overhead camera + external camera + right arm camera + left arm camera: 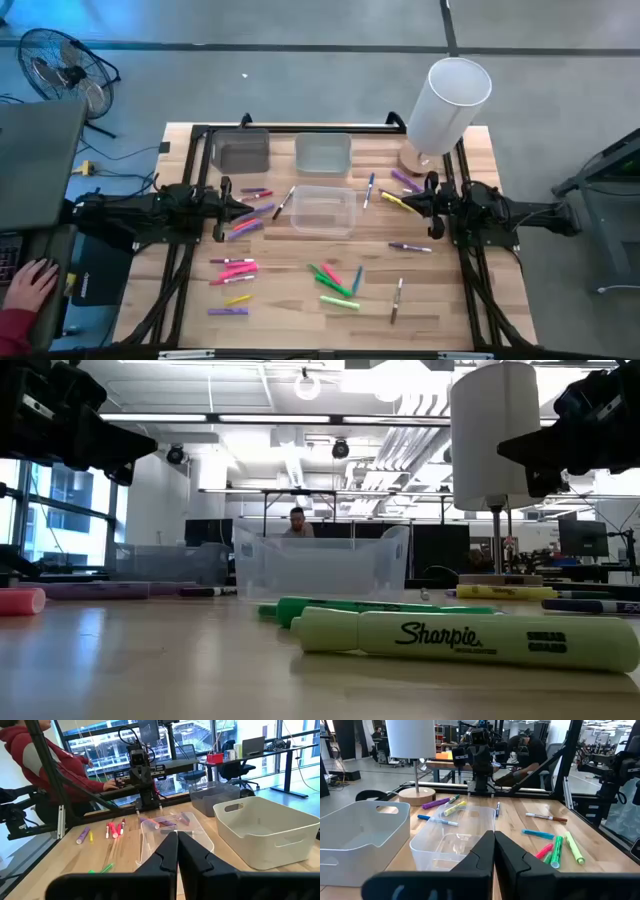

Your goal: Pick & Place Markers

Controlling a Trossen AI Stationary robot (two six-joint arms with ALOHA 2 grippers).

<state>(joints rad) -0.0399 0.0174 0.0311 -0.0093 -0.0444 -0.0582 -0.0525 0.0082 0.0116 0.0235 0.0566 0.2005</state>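
**A:** Both arms hang over the bench (300,300) edges, the left tool (222,208) and the right tool (432,198) both clenched on nothing. The markers (335,283) are scattered everywhere, the clear bin (322,211) in the middle has nothing in it.

**B:** My worry is the piles. The purple and pink ones (250,215) sit just beside the left tool, nearly touching each other, so it could nudge or grab two. The yellow one (397,202) by the right tool looks easier.

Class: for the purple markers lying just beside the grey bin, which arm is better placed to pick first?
Probably the left: the left gripper hovers right by those purple markers; the right gripper sits across the clear bin.
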